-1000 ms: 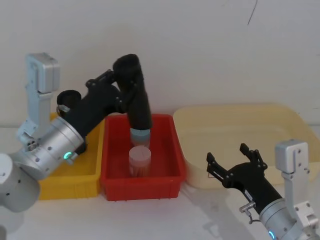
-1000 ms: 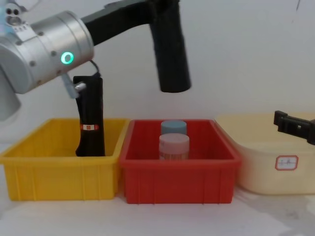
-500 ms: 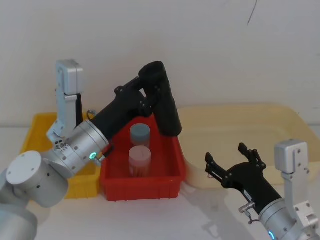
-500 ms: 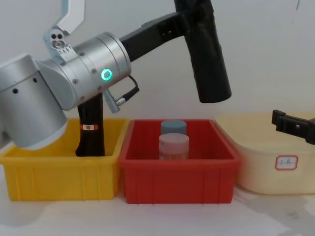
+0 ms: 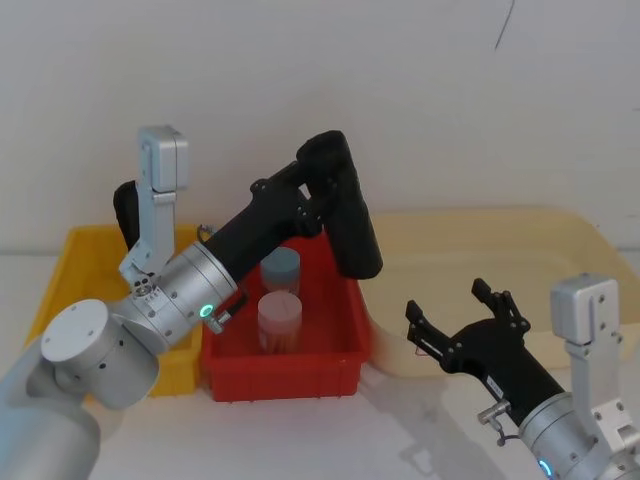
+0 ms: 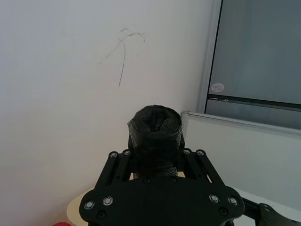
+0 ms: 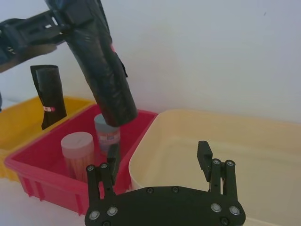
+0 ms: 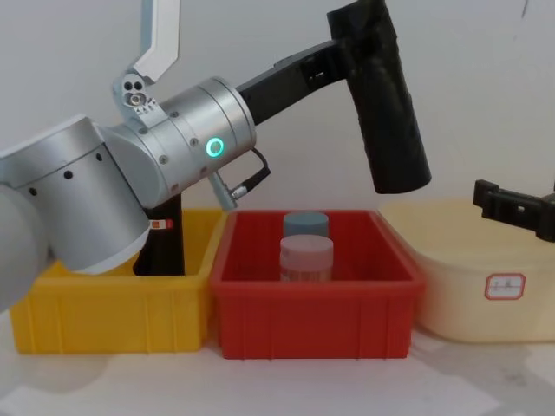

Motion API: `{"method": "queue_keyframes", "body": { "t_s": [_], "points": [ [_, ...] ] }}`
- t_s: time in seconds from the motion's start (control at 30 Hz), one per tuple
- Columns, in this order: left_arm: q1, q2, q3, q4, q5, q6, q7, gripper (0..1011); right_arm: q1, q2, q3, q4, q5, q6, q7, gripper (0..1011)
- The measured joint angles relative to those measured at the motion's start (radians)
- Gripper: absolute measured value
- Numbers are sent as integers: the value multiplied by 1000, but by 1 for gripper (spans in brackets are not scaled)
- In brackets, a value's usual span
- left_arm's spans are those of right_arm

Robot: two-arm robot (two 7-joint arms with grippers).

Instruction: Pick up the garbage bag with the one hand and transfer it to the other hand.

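Garbage bag (image 5: pixel 350 215) hung above the red bin (image 5: pixel 285 368).
Black, crinkly, tilted; left gripper (image 5: pixel 318 200) clamped its upper end, right gripper (image 5: pixel 447 305), beside the bin, had jaws apart.

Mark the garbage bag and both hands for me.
garbage bag (image 5: pixel 350 232): head view, lower half of the roll.
left hand (image 6: pixel 156 157): left wrist view, between the fingertips clamping the roll.
right hand (image 5: pixel 447 303): head view, gap between its open fingertips.

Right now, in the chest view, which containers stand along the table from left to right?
Yellow bin → red bin → cream tub. Above, the left gripper holds the garbage bag over the red bin's right side; the right gripper hovers open near the tub.
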Motion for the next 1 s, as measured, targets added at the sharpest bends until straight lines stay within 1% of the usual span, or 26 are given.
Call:
{"method": "queue_keyframes", "body": {
  "t_s": [0.4, 0.77, 0.87, 1.0],
  "points": [
    [-24, -10, 16, 42, -15, -2, -17, 411, -10, 10, 7, -12, -9, -9, 26, 1002],
    [-33, -14, 22, 57, -20, -2, -22, 411, -4, 50, -6, -11, -53, -55, 81, 1002],
    [-34, -14, 23, 59, -21, -2, -23, 411, 5, 62, -12, -5, -68, -71, 102, 1001],
    [-36, -15, 24, 62, -22, -2, -24, 411, 18, 67, -17, 6, -79, -83, 119, 1002]
  ]
}}
